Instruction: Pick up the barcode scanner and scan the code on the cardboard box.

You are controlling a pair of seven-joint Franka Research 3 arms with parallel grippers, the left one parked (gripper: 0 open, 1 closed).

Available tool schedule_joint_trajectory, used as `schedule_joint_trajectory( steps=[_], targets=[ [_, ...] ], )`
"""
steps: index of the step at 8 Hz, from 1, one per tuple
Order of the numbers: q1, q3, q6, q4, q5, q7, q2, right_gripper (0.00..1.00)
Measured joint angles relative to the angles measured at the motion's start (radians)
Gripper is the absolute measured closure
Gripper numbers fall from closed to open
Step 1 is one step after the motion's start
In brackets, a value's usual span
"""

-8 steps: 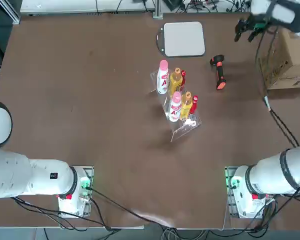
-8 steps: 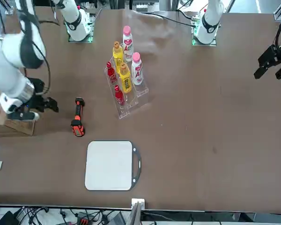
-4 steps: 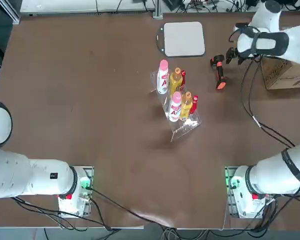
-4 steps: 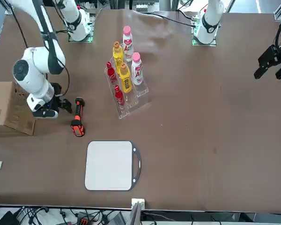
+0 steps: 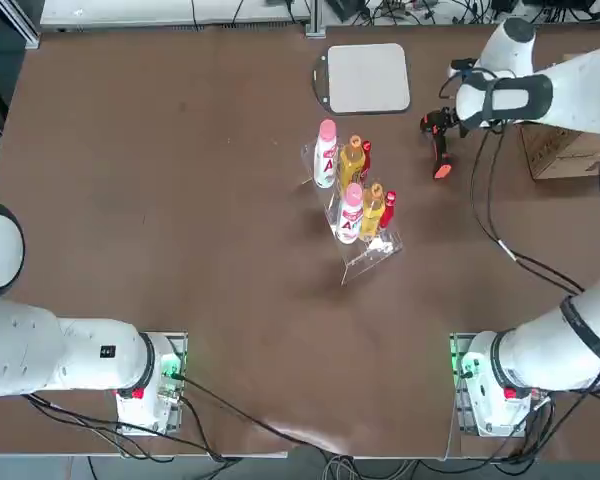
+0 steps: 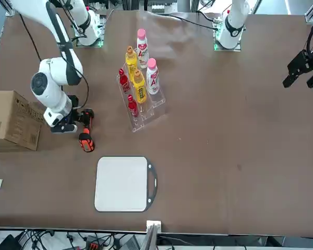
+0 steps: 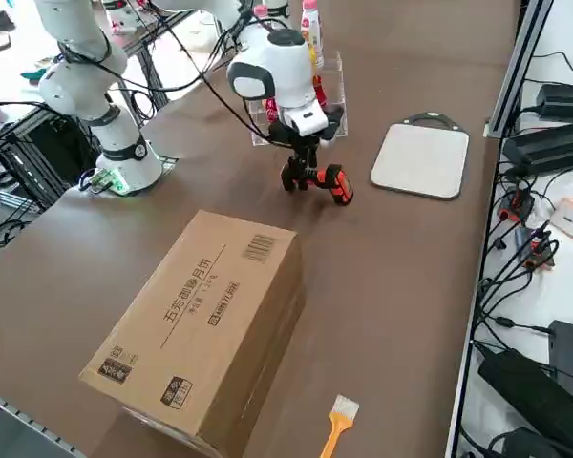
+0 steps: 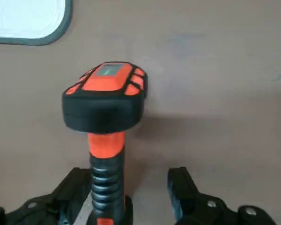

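The barcode scanner [image 5: 439, 147], black with orange accents, lies flat on the brown table between the bottle rack and the cardboard box [image 5: 570, 150]. My right gripper [image 5: 452, 117] is low at the scanner's end farthest from the grey pad. In the right wrist view the gripper [image 8: 129, 190] is open. The ribbed orange-and-black handle [image 8: 106, 180] lies between its fingers, close to one finger [image 8: 74, 190], and a gap shows before the other. The scanner [image 6: 86, 133] and the box [image 6: 10, 121] also show in the front view. From the right side, the box [image 7: 205, 324] shows a barcode label on top.
A clear rack with several bottles [image 5: 353, 190] stands mid-table beside the scanner. A flat grey pad [image 5: 368, 78] lies at the far edge. A small orange-handled brush [image 7: 335, 426] lies near the table edge past the box. The arm's cable [image 5: 500, 230] hangs over the table.
My right arm swung from the box side across and down to the scanner. The gripper now straddles the scanner's handle. Scanner and box have not moved.
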Motion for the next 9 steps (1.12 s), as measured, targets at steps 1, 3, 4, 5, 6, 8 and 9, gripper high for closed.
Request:
schedule_joint_trajectory(
  steps=[1,3,4,5,6,8,9],
  targets=[
    [0.004,0.0,0.001,0.0,0.0,0.0,0.002,0.0],
    [0.018,0.0,0.009,0.0,0.0,0.002,0.014,0.0],
    [0.022,0.0,0.022,0.0,0.0,0.003,0.031,0.0],
    [0.024,0.0,0.034,0.0,0.0,0.003,0.046,0.0],
    [0.026,0.0,0.041,0.0,0.0,0.003,0.056,0.0],
    [0.028,0.0,0.043,0.0,0.0,0.003,0.062,0.01],
    [0.028,0.0,0.043,0.0,0.0,0.003,0.062,0.01]
  ],
)
